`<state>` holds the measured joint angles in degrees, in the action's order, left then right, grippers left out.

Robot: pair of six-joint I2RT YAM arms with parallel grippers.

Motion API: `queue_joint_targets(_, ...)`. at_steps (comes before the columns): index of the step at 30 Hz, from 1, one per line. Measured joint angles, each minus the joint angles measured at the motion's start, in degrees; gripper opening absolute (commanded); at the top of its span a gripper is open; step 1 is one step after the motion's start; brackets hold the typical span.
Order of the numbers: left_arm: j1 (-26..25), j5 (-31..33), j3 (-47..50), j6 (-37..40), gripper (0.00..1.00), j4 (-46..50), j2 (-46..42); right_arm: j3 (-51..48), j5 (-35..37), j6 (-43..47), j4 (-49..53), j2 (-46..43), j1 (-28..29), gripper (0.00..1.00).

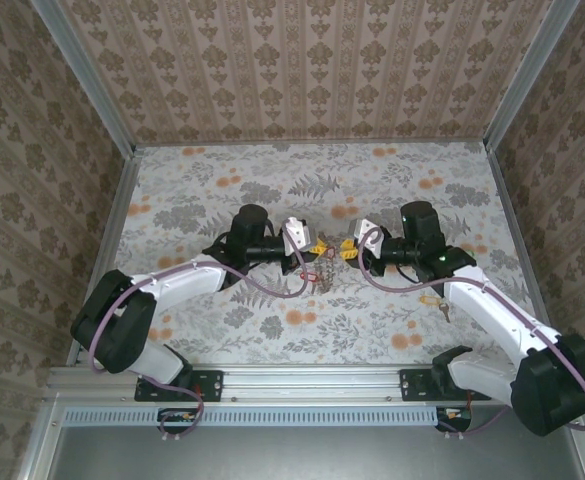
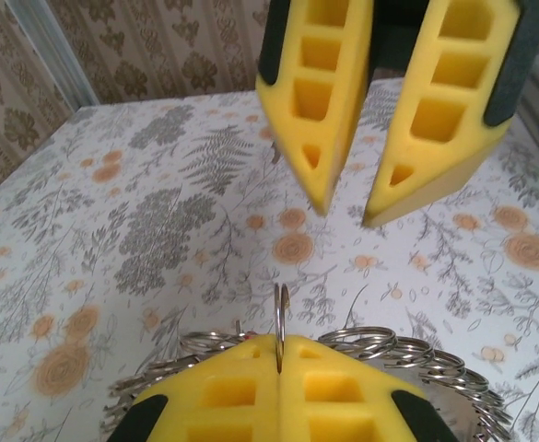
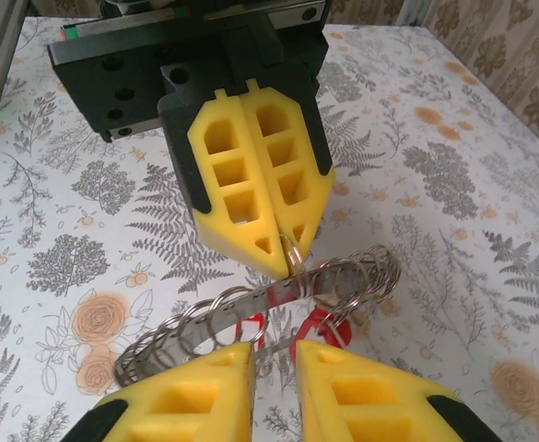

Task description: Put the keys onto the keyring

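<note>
Between the closed yellow foam tips of the left pincer, the silvery ring-chain keyring is pinched, lying crosswise; red-headed keys show beneath it; the right pincer is narrowly parted, empty.

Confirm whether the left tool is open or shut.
Shut on the keyring: the left tool has jaws meeting flush, pinching one upright ring.

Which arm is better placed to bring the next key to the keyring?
Right, probably: the right gripper is open and empty, facing the keyring, which the left gripper holds pinched.
</note>
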<state>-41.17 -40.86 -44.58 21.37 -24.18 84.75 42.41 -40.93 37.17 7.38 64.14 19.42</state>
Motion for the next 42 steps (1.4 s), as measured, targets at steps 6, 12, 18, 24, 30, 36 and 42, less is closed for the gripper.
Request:
queue_joint_targets(6, 0.0, -3.4, 0.0, -2.1, 0.00, -2.3, 0.0, 1.5, -1.6, 3.6, -0.6, 2.8, 0.0, 0.22)
queue_joint_targets(12, 0.3, -5.6, 0.0, -3.4, 0.00, -2.7, 0.8, 2.6, -2.6, 5.1, -1.6, 5.4, 0.0, 0.23)
queue_joint_targets(18, 0.8, -6.7, 0.0, -4.4, 0.00, -3.5, 0.8, 3.8, -4.9, 5.4, -1.6, 7.1, 0.0, 0.23)
queue_joint_targets(24, 0.8, -7.6, 0.0, -5.7, 0.00, -5.0, 0.8, 3.9, -7.1, 5.1, -1.9, 8.4, 0.0, 0.13)
queue_joint_targets(30, 1.5, -7.6, 0.0, -6.3, 0.03, -5.5, 0.8, 4.3, -8.0, 4.7, -2.4, 9.0, 0.1, 0.00)
queue_joint_targets(36, 1.4, -7.6, -0.2, -5.9, 0.11, -5.4, 0.8, 7.4, -7.4, 6.0, 2.7, 9.6, 0.5, 0.00)
queue_joint_targets(42, 1.4, -7.6, -1.4, -3.5, 0.12, -1.9, 0.8, 10.2, -6.1, 7.6, 8.3, 10.4, 1.0, 0.00)
